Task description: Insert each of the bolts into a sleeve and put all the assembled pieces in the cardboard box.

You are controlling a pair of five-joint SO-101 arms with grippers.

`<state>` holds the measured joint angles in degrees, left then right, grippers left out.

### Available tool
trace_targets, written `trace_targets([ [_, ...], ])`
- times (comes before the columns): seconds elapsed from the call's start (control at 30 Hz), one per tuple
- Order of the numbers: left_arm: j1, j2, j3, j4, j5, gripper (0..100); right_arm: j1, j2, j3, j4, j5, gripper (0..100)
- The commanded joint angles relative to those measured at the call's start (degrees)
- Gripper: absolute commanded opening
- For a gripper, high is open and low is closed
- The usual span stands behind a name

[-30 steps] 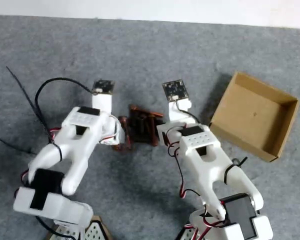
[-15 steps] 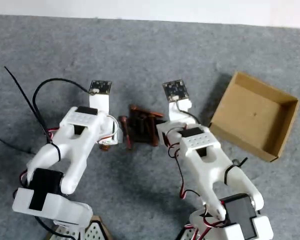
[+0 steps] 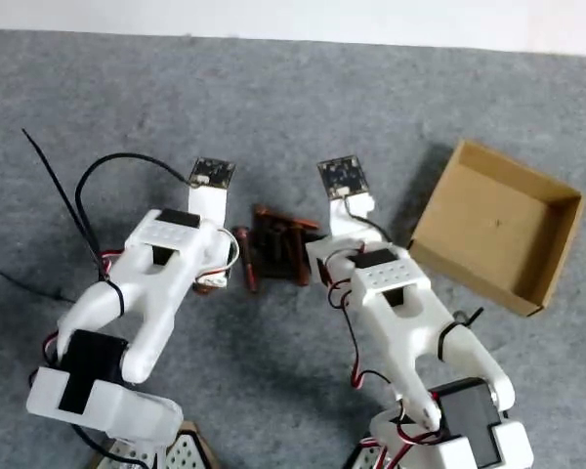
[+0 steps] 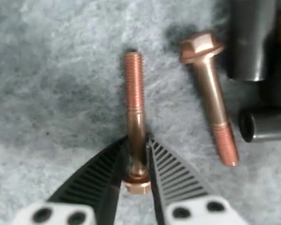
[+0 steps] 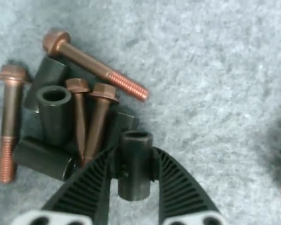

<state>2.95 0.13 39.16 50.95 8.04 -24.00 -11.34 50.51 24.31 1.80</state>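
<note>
My left gripper (image 4: 136, 140) is shut on a copper bolt (image 4: 135, 93) just above its hex head, the threaded end pointing away over the grey carpet. A second bolt (image 4: 207, 93) lies beside it. My right gripper (image 5: 135, 151) is shut on a dark sleeve (image 5: 135, 164) at the edge of the pile of bolts and sleeves (image 5: 70, 117). From above, the pile (image 3: 276, 244) lies between the two arms, and a loose bolt (image 3: 246, 259) rests on its left side. The cardboard box (image 3: 495, 227) sits open to the right.
More dark sleeves (image 4: 247, 40) lie close to the left gripper. Black cables (image 3: 63, 210) loop over the carpet left of the left arm. Grey carpet (image 3: 303, 107) stretches behind the pile up to a white wall.
The left arm shifted slightly, and its gripper closed on the bolt. The right arm has stayed still.
</note>
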Motion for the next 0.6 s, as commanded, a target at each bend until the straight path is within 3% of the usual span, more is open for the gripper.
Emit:
trace_targets([
  [0.0,-2.68,-0.57,-0.84,0.79,-0.35,0,-0.57,-2.68,-0.48,-1.01,0.7,0.5],
  [0.1,-6.55,-1.8,-1.01,0.53,-2.81,0,-0.57,-2.59,-0.48,-1.1,0.7,0.5],
  [0.17,-10.59,-2.77,-1.54,0.53,-11.78,0,-0.57,-2.59,-0.48,-1.1,0.7,0.5],
  [0.37,-16.84,-7.52,-6.29,1.76,-47.12,0,-0.57,-2.59,-0.48,-1.1,0.7,0.5],
  [0.5,-20.0,-10.24,-6.02,11.78,-81.58,0,-0.66,-2.59,-0.48,-1.1,0.7,0.5],
  [0.57,-20.62,-11.12,-6.29,17.93,-88.53,0,-0.75,-2.59,-0.48,-1.1,0.7,0.5],
])
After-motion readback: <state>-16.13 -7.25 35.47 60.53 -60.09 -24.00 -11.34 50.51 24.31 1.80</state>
